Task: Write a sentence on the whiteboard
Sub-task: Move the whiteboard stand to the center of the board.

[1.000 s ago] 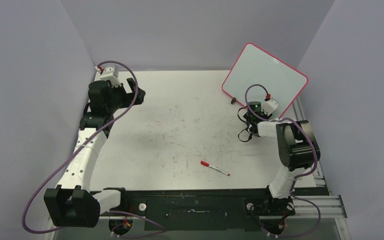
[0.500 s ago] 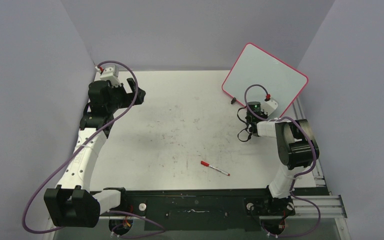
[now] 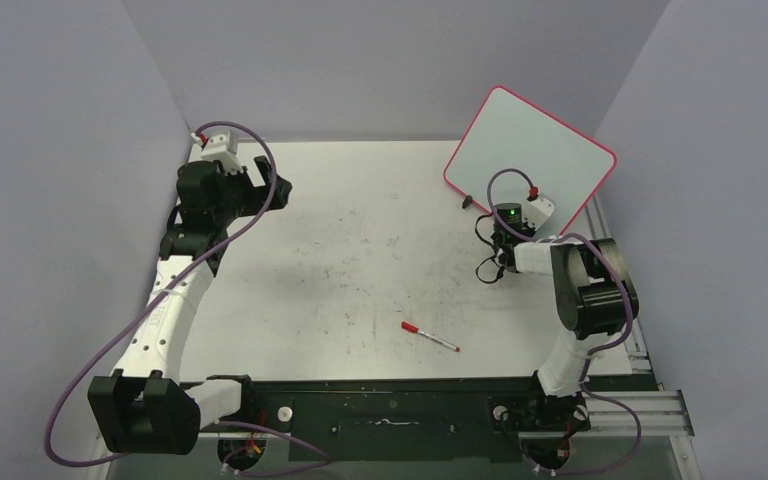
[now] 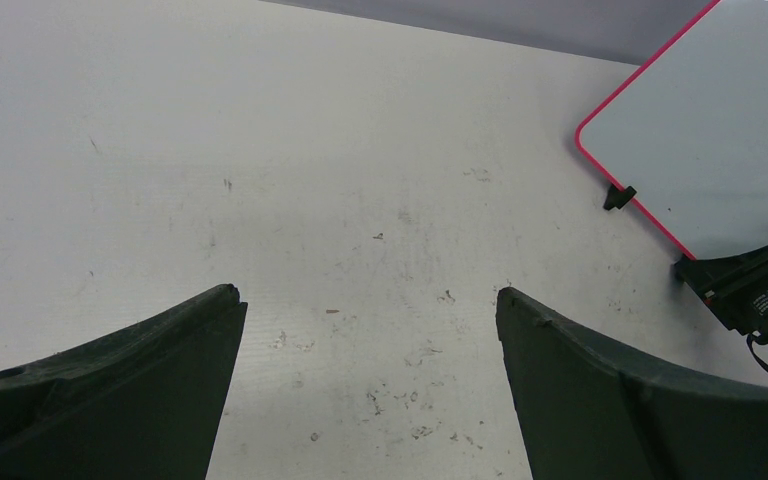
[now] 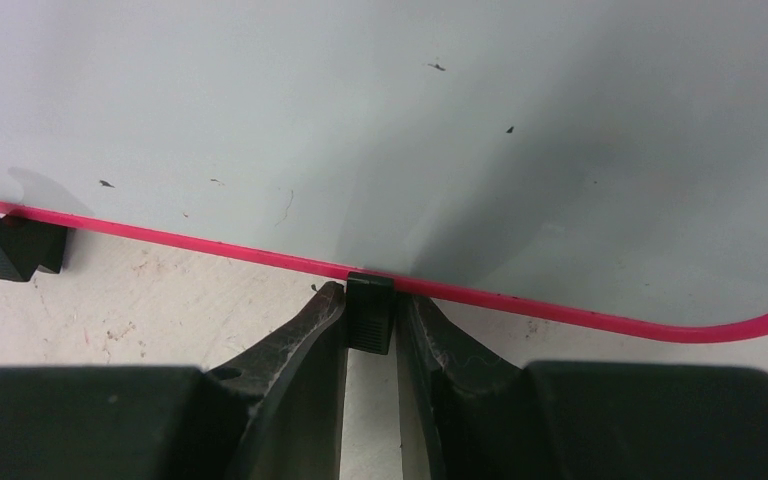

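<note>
**Right end effector [image 5: 370, 320] pinches the foot of the whiteboard [image 5: 460, 120]**

Its jaws are narrowed onto a black clip foot [image 5: 369, 312] under the red rim, probably to drag or steady the board. The board lies just ahead of the fingertips, its face blank. The left end effector [image 4: 370, 330] hangs wide and empty over the desk [image 4: 260, 150]. The marker [image 3: 430, 337] lies well behind the right end effector, ungrasped, with nothing around it
</note>
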`<action>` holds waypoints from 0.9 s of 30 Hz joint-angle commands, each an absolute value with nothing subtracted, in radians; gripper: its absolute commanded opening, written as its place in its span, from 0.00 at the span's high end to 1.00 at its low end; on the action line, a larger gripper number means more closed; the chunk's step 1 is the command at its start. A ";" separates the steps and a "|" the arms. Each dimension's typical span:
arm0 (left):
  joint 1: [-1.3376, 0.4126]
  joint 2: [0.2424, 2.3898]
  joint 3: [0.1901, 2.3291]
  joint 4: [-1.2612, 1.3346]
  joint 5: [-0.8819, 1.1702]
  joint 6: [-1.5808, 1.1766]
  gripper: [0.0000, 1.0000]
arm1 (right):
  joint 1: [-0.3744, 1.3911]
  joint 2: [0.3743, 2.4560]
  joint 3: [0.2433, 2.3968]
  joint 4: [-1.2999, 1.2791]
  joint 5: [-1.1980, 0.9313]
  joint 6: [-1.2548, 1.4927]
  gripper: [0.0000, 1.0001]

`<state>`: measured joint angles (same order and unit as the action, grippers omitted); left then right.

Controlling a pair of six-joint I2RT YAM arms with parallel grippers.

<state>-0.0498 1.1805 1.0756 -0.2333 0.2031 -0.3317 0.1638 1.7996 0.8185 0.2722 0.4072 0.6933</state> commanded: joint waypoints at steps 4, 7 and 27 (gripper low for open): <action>-0.044 1.187 1.077 -0.181 0.229 -0.336 0.04 | 0.188 1.758 0.769 0.370 0.208 0.623 0.95; -0.044 1.188 1.076 -0.182 0.220 -0.332 0.04 | 0.215 1.751 0.747 0.387 0.187 0.612 0.95; -0.079 1.203 1.074 -0.184 0.215 -0.321 0.04 | 0.372 1.688 0.646 0.391 0.125 0.615 0.95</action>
